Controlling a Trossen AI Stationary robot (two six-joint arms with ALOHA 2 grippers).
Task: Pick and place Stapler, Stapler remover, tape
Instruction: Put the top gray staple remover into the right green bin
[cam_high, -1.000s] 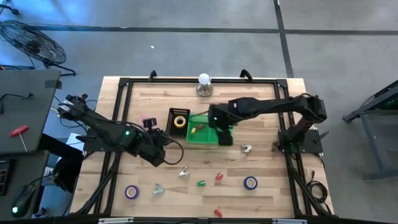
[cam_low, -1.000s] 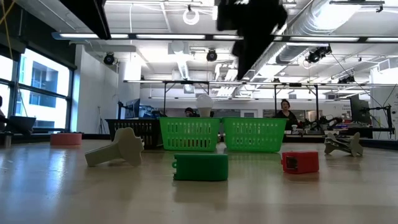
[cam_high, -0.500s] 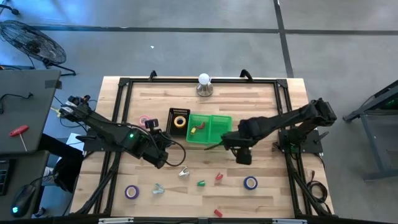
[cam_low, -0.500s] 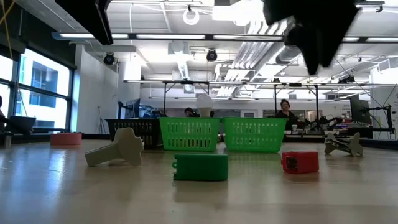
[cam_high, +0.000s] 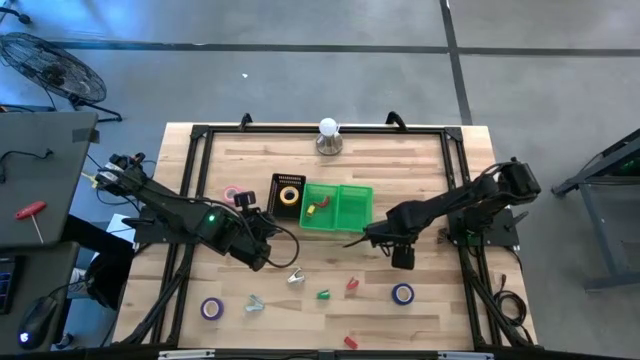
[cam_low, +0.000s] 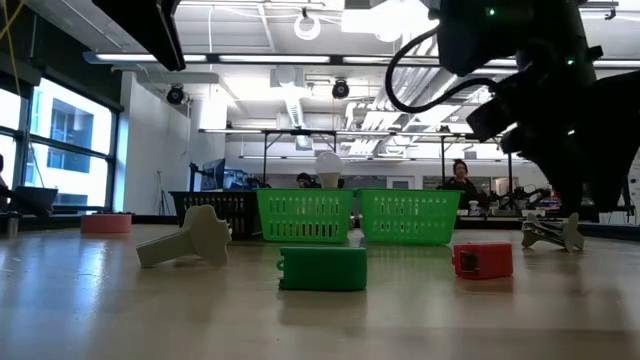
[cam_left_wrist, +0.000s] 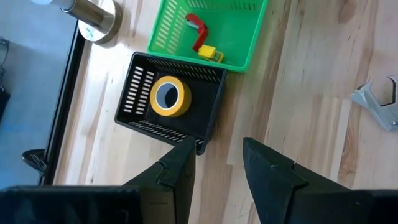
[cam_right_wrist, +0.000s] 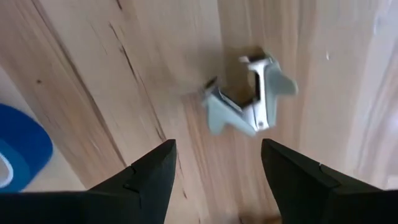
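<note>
Blue tape (cam_high: 403, 294) lies at 5 o'clock on the bench (cam_high: 420, 160). We hold the right pincer (cam_right_wrist: 214, 165) released over a grey staple remover (cam_right_wrist: 249, 96) for pickup. At 9 o'clock, left pincer (cam_left_wrist: 217, 158) waits part-open, empty.

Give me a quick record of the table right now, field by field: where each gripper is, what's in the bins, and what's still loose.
left gripper: open, empty, near the black bin
right gripper: open, empty, above a grey staple remover
black bin: yellow tape
green bin: red and yellow item in the left compartment
loose tape: pink, purple, blue
other loose items: green stapler, two red staplers, two more grey staple removers
</note>
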